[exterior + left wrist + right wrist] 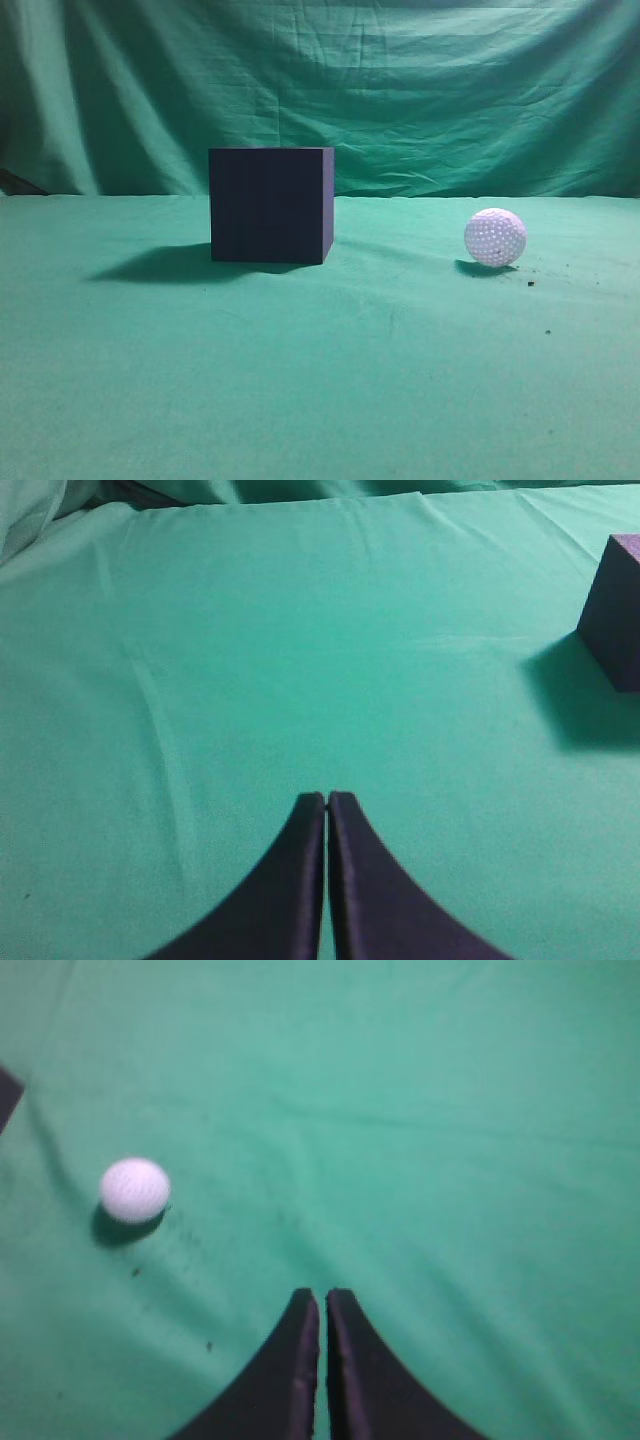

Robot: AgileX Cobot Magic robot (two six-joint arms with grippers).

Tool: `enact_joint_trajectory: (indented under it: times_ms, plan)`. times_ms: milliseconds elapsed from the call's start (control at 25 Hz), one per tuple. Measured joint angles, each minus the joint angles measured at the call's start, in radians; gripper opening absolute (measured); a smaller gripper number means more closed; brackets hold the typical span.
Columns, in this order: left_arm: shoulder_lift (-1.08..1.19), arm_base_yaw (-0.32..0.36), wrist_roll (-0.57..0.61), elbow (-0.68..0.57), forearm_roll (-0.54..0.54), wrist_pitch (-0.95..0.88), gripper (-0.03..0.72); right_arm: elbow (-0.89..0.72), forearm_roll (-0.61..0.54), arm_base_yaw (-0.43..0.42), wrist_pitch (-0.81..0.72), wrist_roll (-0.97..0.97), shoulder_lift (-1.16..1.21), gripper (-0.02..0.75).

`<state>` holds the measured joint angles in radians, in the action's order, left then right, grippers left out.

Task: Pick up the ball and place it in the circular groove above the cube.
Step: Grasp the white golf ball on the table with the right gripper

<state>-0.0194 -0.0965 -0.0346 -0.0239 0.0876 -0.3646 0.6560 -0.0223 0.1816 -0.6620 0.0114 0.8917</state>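
A dark purple cube stands on the green cloth left of centre in the exterior view; its top groove is hidden from this low angle. A white dimpled ball rests on the cloth to its right. Neither arm shows in the exterior view. In the left wrist view the left gripper is shut and empty above bare cloth, with the cube far to its upper right. In the right wrist view the right gripper is shut and empty, with the ball off to its upper left.
Green cloth covers the table and hangs as a backdrop behind. A few small dark specks lie on the cloth near the ball. A dark corner shows at the left edge of the right wrist view.
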Motion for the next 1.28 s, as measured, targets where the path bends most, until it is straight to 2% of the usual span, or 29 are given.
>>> enact_joint_trajectory:
  times_ms: [120,280,360,400,440,720,800,1240,1280]
  plan:
    - [0.000,0.000,0.000,0.000,0.000,0.000,0.000,0.087,-0.006,0.113,-0.103,-0.035,0.156,0.000]
    - [0.000,0.000,0.000,0.000,0.000,0.000,0.000,0.178,0.032,0.260,-0.132,-0.047,0.327,0.000]
    - [0.000,0.000,0.000,0.000,0.000,0.000,0.000,0.225,0.037,0.294,-0.132,-0.049,0.420,0.000]
    - [0.000,0.000,0.000,0.000,0.000,0.000,0.000,0.248,0.037,0.302,-0.132,-0.047,0.467,0.048]
    - [0.000,0.000,0.000,0.000,0.000,0.000,0.000,0.268,0.037,0.304,-0.134,-0.042,0.506,0.048]
    - [0.000,0.000,0.000,0.000,0.000,0.000,0.000,0.415,0.032,0.305,-0.141,-0.034,0.748,0.519]
    - [0.000,0.000,0.000,0.000,0.000,0.000,0.000,0.451,0.030,0.305,-0.141,-0.033,0.799,0.602]
    - [0.000,0.000,0.000,0.000,0.000,0.000,0.000,0.544,0.007,0.305,-0.127,-0.003,0.985,0.595]
    - [0.000,0.000,0.000,0.000,0.000,0.000,0.000,0.546,0.007,0.305,-0.125,-0.003,0.990,0.538]
